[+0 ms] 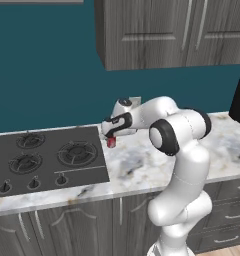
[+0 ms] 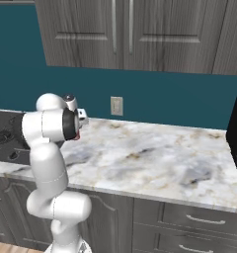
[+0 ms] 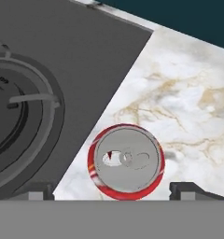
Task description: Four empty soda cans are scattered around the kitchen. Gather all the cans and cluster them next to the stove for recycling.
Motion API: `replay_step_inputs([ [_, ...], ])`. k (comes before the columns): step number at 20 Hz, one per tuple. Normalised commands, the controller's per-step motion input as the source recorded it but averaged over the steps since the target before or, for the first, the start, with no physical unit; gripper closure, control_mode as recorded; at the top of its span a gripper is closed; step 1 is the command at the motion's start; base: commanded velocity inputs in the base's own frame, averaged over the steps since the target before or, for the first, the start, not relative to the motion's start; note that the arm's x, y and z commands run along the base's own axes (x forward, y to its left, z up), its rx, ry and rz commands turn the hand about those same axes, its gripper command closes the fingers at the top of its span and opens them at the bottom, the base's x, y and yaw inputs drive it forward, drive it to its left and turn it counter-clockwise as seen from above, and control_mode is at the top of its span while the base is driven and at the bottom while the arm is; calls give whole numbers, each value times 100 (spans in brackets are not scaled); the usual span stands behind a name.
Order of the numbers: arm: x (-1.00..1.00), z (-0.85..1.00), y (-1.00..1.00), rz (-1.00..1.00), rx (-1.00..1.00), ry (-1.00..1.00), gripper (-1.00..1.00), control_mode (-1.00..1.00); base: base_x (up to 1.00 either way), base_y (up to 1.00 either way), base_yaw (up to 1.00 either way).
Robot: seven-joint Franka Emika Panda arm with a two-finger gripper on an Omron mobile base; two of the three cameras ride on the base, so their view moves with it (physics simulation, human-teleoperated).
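Gripper (image 3: 113, 190) hung wide open over the upright soda can (image 3: 126, 161); can stood on marble counter (image 3: 188, 107) beside the stove (image 3: 76, 60).

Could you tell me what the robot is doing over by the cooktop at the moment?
The robot arm is reaching over the marble counter with its gripper directly above a red soda can. The can stands upright on the counter right beside the stove, close to its edge. The gripper's fingers sit on either side of the can, open and apart from it, so the can is resting on its own.
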Motion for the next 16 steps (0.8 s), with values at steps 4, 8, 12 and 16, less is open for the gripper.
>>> replay_step_inputs([
  [4, -4, 49, 1, 1, 5, -5, -100, -100, 0, 0, 0],
  [8, -26, 45, 0, 0, 2, -8, -100, -100, 0, 0, 0],
  [12, -49, 41, -4, -1, 0, -7, -100, -100, 0, 0, 0],
  [16, -78, 28, -21, -12, 0, 0, -100, -100, 0, 0, 0],
])
